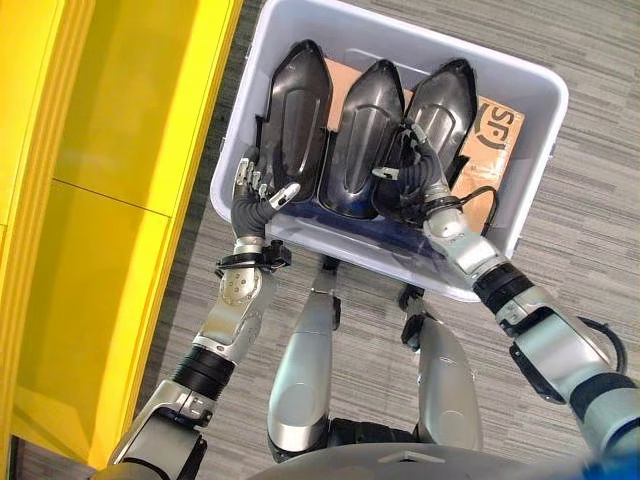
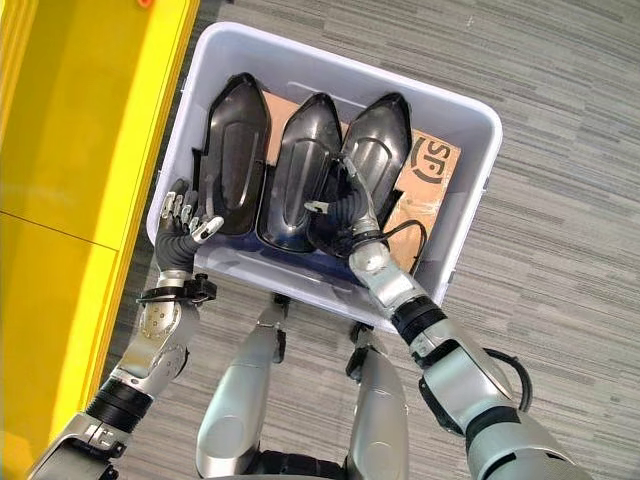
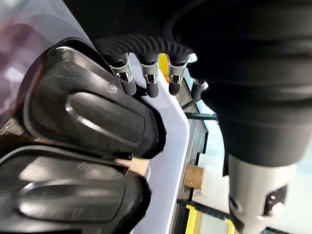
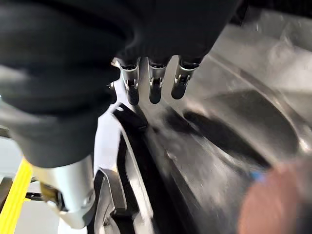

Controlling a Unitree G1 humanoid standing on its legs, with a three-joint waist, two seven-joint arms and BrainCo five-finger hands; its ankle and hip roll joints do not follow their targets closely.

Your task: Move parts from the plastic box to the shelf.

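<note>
Three black parts (image 1: pixel 365 125) stand side by side in the box (image 1: pixel 530 90), on cardboard (image 1: pixel 495 130). Left hand (image 1: pixel 262 190), fingers relaxed and holding nothing, sits at the box's near-left wall by the left part. Right hand (image 1: pixel 412 170) is open on the right part's near end, probably to lift it. Yellow shelf (image 1: pixel 110 200) is left of the box.

Workshop or warehouse: yellow shelf (image 1: pixel 120 200), parts bin (image 1: pixel 530 170), carpet floor (image 1: pixel 600 250).
</note>
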